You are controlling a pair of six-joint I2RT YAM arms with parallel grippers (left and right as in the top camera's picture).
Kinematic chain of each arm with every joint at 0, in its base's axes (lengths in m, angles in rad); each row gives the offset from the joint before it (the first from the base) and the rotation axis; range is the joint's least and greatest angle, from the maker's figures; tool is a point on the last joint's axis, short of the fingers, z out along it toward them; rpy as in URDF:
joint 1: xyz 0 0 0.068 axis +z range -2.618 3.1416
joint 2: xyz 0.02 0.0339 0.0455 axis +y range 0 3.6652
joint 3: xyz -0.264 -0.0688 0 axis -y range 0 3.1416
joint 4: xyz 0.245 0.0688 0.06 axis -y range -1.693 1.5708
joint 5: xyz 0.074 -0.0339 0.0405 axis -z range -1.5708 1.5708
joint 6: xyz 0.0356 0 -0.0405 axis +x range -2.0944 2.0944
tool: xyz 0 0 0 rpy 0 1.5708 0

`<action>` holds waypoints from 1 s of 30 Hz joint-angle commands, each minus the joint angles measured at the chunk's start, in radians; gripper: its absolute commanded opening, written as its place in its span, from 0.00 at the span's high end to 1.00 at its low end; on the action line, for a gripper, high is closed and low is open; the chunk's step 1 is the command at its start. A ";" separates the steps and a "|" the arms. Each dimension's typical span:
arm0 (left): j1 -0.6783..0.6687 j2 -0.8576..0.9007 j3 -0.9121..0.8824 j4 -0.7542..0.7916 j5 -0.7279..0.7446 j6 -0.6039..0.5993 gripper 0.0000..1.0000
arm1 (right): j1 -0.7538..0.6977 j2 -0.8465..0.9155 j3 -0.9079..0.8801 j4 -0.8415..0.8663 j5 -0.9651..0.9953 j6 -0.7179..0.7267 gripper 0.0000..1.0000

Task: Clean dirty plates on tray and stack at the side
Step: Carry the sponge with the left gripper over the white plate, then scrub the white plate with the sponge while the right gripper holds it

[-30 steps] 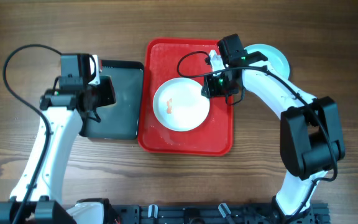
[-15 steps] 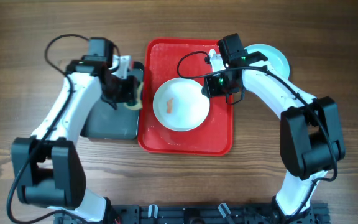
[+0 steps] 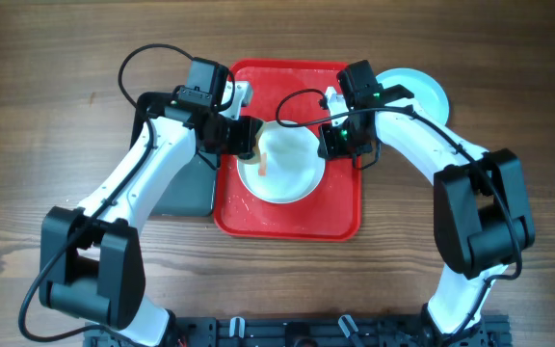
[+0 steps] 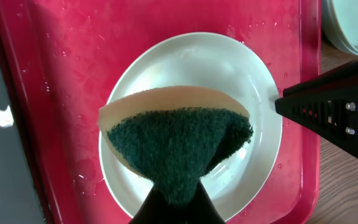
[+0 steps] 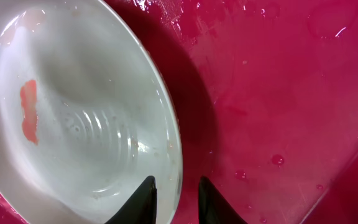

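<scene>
A white plate [image 3: 287, 181] with an orange smear [image 3: 263, 166] lies on the red tray [image 3: 287, 220]. My left gripper [image 3: 242, 138] is shut on a green-and-yellow sponge [image 4: 179, 140] and holds it over the plate's left part [image 4: 247, 74]. My right gripper [image 3: 331, 141] has its fingers either side of the plate's right rim [image 5: 174, 186] and is closing on it. The smear also shows in the right wrist view [image 5: 28, 111]. Pale blue plates [image 3: 422, 92] sit stacked on the table right of the tray, also seen in the left wrist view [image 4: 353, 25].
A smaller black tray [image 3: 186, 188] lies against the red tray's left side. The red tray's surface [image 5: 278, 93] is wet with droplets. The right arm's cable loops over the tray's far end.
My left arm has swung right from the black tray, carrying the sponge to over the white plate. The right gripper has stayed on the plate's rim.
</scene>
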 commanded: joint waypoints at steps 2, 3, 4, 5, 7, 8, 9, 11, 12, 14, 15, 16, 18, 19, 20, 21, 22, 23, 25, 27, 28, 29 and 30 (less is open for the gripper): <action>-0.010 0.032 0.014 0.023 0.008 -0.014 0.96 | -0.002 -0.019 -0.006 -0.006 0.014 0.008 0.77; -0.010 0.035 0.014 0.028 0.008 -0.014 0.96 | 0.000 -0.019 -0.006 -0.008 0.014 0.008 0.77; -0.010 0.037 0.014 0.035 0.008 -0.014 0.96 | 0.003 -0.019 -0.006 -0.010 0.014 0.008 0.77; -0.010 0.040 0.014 0.042 0.008 -0.014 0.96 | 0.006 -0.019 -0.006 -0.013 0.014 0.008 0.77; -0.010 0.047 0.014 0.052 0.008 -0.014 0.96 | 0.014 -0.019 -0.006 -0.016 0.014 0.008 0.77; -0.010 0.048 0.014 0.053 0.008 -0.014 0.96 | 0.018 -0.019 -0.006 -0.017 0.014 0.008 0.77; -0.010 0.051 0.014 0.053 0.008 -0.014 0.96 | 0.021 -0.019 -0.007 -0.017 0.014 0.009 0.77; -0.010 0.055 0.014 0.053 0.008 -0.014 0.96 | 0.024 -0.019 -0.013 -0.015 0.015 0.032 0.77; -0.010 0.058 0.014 0.053 0.008 -0.014 0.96 | 0.024 -0.019 -0.018 -0.015 0.018 0.035 0.77; -0.010 0.064 0.014 0.053 0.008 -0.013 0.96 | 0.024 -0.019 -0.029 -0.006 0.018 0.035 0.77; -0.010 0.067 0.014 0.053 0.008 -0.013 0.96 | 0.024 -0.019 -0.032 -0.003 0.018 0.035 0.77; -0.010 0.068 0.014 0.053 0.008 -0.013 0.96 | 0.024 -0.019 -0.032 -0.003 0.018 0.035 0.78; -0.010 0.074 0.014 0.055 0.008 -0.013 0.96 | 0.024 -0.018 -0.032 -0.005 0.018 0.036 0.80; -0.010 0.080 0.014 0.056 0.008 -0.013 0.96 | 0.024 -0.018 -0.032 -0.006 0.017 0.039 0.82; -0.010 0.087 0.014 0.056 0.008 -0.013 0.96 | 0.024 -0.018 -0.032 -0.008 0.018 0.039 0.82; -0.010 0.088 0.014 0.056 0.008 -0.013 0.96 | 0.024 -0.018 -0.032 -0.008 0.018 0.039 0.82; -0.010 0.089 0.014 0.056 0.008 -0.013 0.96 | 0.024 -0.018 -0.032 -0.008 0.018 0.042 0.81; -0.010 0.089 0.014 0.056 0.008 -0.013 0.96 | 0.024 -0.018 -0.032 -0.008 0.018 0.042 0.81; -0.010 0.089 0.014 0.056 0.008 -0.013 0.96 | 0.024 -0.018 -0.032 -0.008 0.018 0.057 0.81; -0.010 0.090 0.014 0.056 0.008 -0.013 0.96 | 0.024 -0.018 -0.032 -0.008 0.018 0.060 0.81; -0.010 0.090 0.014 0.056 0.008 -0.013 0.96 | 0.024 -0.018 -0.032 -0.008 0.018 0.059 0.81; -0.010 0.090 0.014 0.056 0.008 -0.013 0.96 | 0.024 -0.018 -0.032 -0.008 0.018 0.060 0.81; -0.010 0.090 0.014 0.056 0.008 -0.013 0.96 | 0.025 -0.018 -0.032 -0.008 0.018 0.059 0.82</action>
